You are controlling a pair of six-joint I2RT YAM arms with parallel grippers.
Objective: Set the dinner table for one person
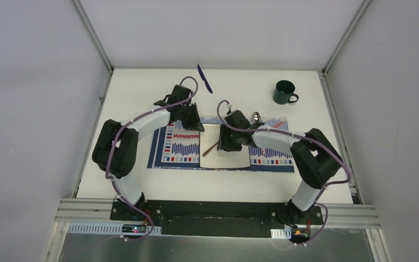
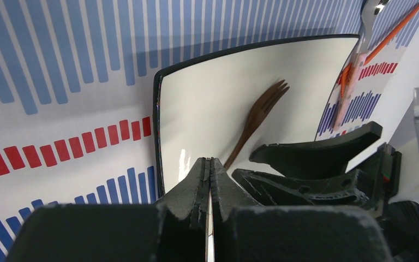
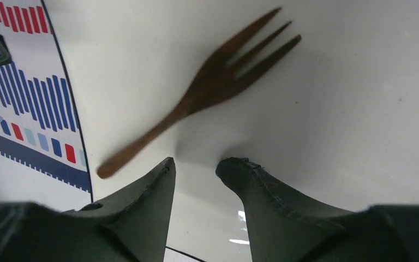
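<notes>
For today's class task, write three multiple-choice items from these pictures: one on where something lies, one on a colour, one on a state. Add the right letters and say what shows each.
1. Where is the brown wooden fork?
A. lying flat on the square white plate
B. clamped in a gripper
C. standing upright

2. What colour is the handled mug at the far right?
A. red
B. dark green
C. yellow

3. How does the right gripper stand?
A. shut on the fork
B. shut on nothing
C. open, holding nothing

Answers:
1 A: the right wrist view shows the whole fork resting on the plate's white surface.
2 B: the top view shows a dark green mug.
3 C: the right wrist view shows a clear gap between the jaws, with the fork lying beyond their tips.
</notes>
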